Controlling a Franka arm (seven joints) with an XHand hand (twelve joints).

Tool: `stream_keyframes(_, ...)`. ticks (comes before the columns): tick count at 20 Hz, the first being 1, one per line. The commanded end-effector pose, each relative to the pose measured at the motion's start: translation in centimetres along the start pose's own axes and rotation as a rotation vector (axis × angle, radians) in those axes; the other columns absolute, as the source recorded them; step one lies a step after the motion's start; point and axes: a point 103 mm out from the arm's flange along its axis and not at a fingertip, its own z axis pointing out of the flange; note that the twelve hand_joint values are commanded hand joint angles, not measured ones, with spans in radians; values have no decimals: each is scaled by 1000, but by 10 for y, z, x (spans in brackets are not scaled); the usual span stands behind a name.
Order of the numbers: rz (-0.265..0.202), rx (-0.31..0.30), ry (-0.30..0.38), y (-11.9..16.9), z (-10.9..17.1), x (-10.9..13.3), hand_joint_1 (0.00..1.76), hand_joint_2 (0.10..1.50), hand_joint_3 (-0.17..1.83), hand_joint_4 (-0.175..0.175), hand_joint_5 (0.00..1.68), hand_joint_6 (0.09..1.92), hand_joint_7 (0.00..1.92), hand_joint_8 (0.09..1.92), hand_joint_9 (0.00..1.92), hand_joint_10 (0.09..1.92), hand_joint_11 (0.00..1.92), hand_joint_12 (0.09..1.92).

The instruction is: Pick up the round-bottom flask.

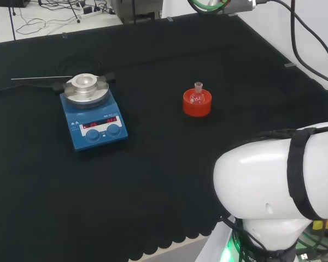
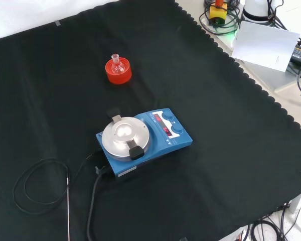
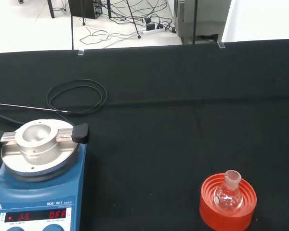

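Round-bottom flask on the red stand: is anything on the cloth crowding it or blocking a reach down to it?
Nothing visible does. The round-bottom flask sits upright in its red ribbed stand with bare black cloth all round. The blue hotplate and its cable lie well apart, to the left in the head view.

floor (image 3: 33, 24): pale, cable-strewn | black cloth (image 1: 169, 164): covers bench | wall (image 1: 311, 27): white
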Motion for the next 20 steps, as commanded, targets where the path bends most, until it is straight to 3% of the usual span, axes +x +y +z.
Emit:
stream_keyframes(1,9,-6,-11,0,2,-6,227,1156,566,6,250,457,48,577,213,670,116,1313)
stream_keyframes(5,17,-3,1,2,4,-18,190,1259,389,5,289,360,45,565,204,672,84,1368)
stream_keyframes(11,33,2,9,10,10,-24,194,1271,361,3,297,343,56,567,206,673,87,1373)
stream_keyframes(16,57,19,14,24,36,-38,207,1269,349,1,304,335,69,570,214,675,99,1375)
stream_keyframes(20,69,39,42,51,63,-54,241,1257,336,-1,313,327,76,570,218,676,106,1374)
